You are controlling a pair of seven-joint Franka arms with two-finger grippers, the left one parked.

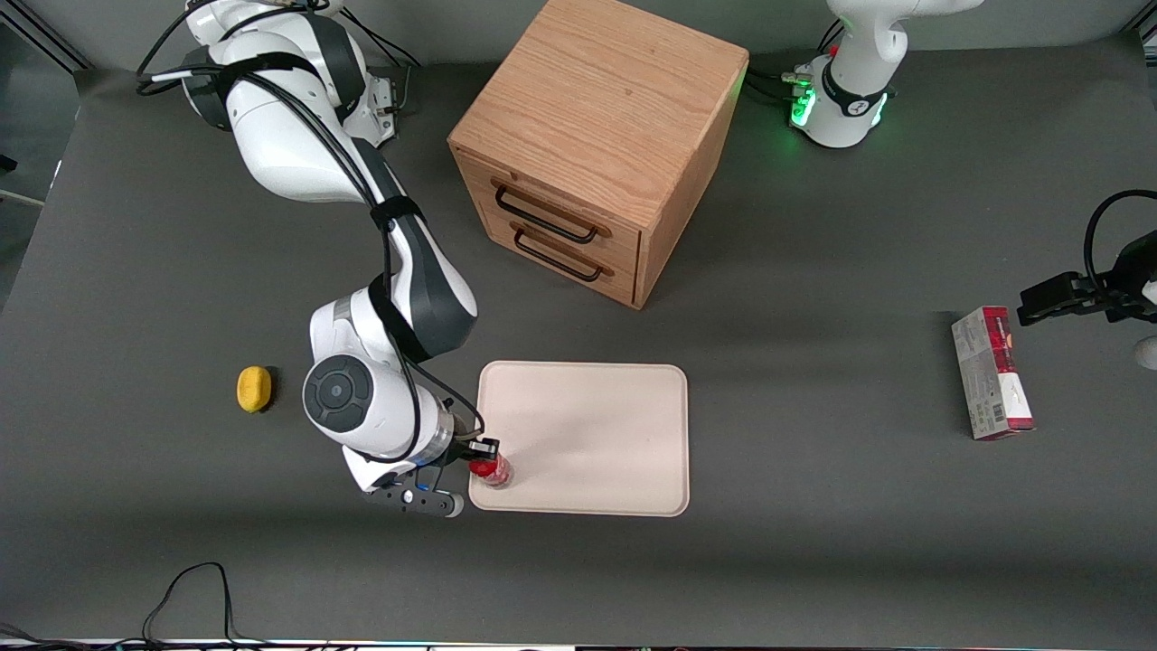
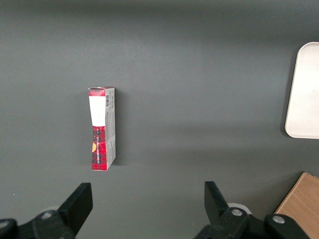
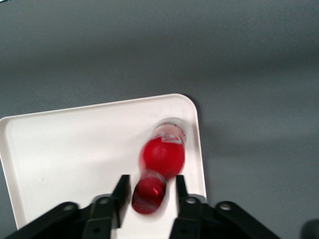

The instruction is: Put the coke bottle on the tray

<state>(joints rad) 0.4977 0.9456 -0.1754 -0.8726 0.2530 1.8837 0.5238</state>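
Now the claw (image 3: 148, 191) is opening around the coke bottle's cap, leaving it upright just inside the tray (image 3: 75, 149) corner.

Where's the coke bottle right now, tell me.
The coke bottle stands on the tray, at its corner nearest the front camera toward the working arm's end, between the gripper's fingers.
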